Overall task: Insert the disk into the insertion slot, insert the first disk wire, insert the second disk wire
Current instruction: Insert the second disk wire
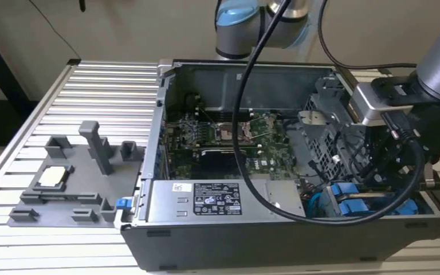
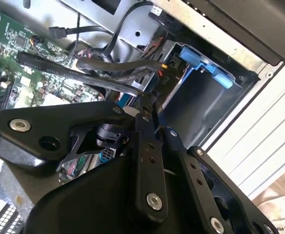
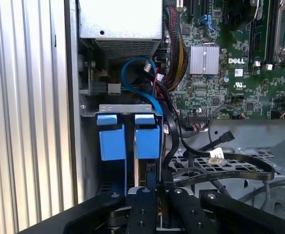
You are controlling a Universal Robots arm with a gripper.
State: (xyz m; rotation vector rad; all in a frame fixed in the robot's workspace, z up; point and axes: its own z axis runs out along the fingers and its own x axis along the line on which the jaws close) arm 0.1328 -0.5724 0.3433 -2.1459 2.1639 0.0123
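Note:
Inside the open computer case [image 1: 281, 235], two blue-railed drives stand side by side in the dark-grey drive cage [image 3: 125, 108]. The disk [image 3: 147, 140] sits in its insertion slot [image 3: 143, 113], with the second similar drive [image 3: 112, 141] beside it. The blue carriers also show in the exterior view [image 1: 354, 201] and in the second wrist view [image 2: 205, 66]. My gripper [image 3: 151, 181] hangs just off the disk's end, its fingers pressed together on a small dark wire connector [image 3: 151, 168]. In the second wrist view the gripper [image 2: 142, 105] meets among black wires.
The silver power-supply box [image 1: 220, 200] lies along the case's front, the green motherboard [image 1: 228, 137] behind it. Black flat cables [image 3: 220, 161] and a blue cable [image 3: 132, 68] loop near the cage. A grey fixture tray [image 1: 75, 177] rests on the ribbed table at the exterior view's left.

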